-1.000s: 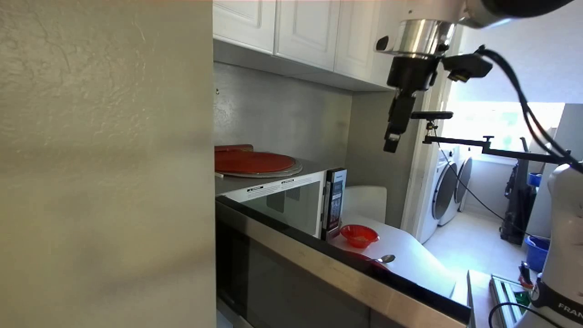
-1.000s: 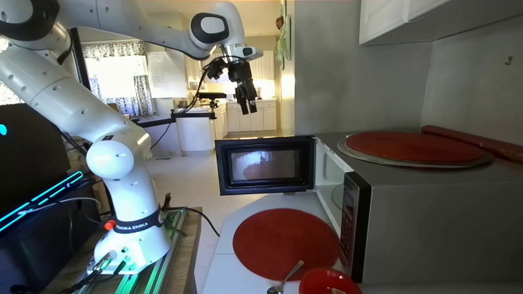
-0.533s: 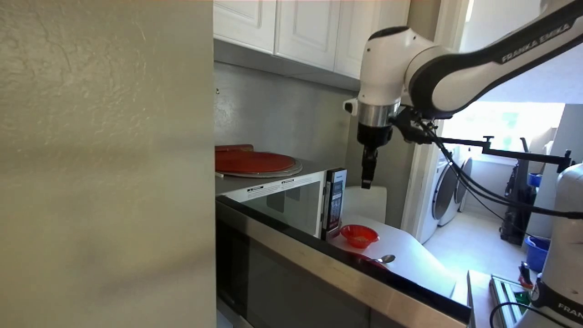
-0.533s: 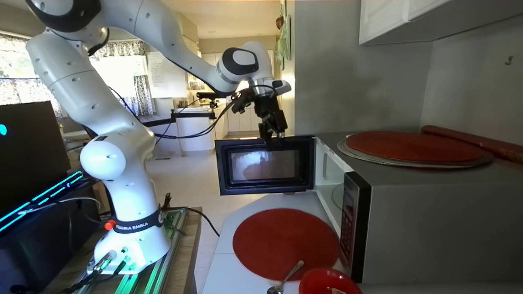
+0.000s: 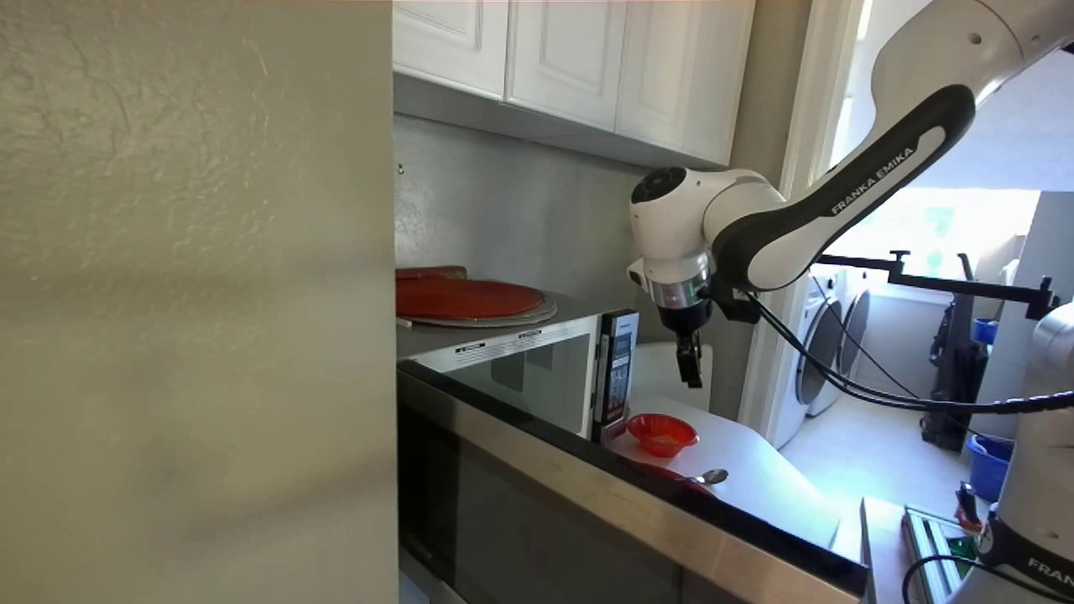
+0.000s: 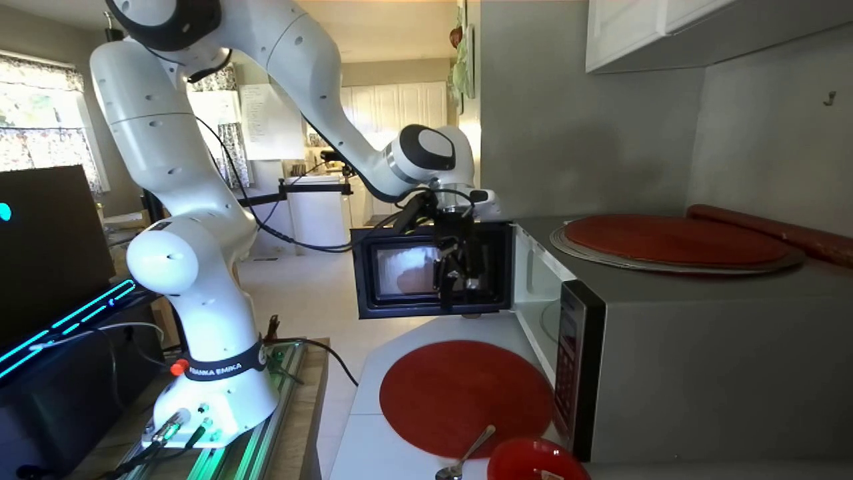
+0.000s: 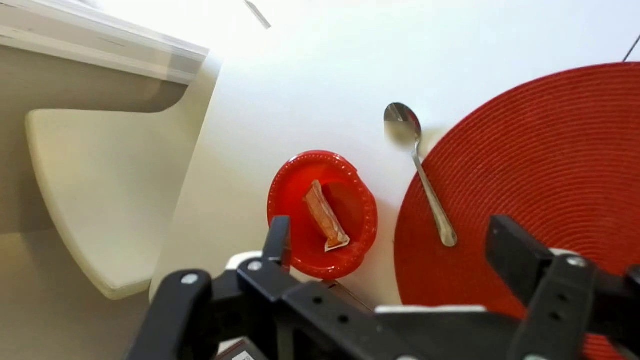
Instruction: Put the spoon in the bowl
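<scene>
Apparently, I see the reaching step: the end effector [image 7: 389,234], jaws wide and empty, should next descend over the spoon [image 7: 431,193], avoiding the bowl [image 7: 361,212].

Bowl [image 6: 533,457] — cropped by an exterior view's bottom edge.

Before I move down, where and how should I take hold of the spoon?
Probably mid-handle, from straight above. The spoon lies with its slim handle over the mat, head past the edge, nothing covering it, so the open hand could close across that narrow width.
</scene>
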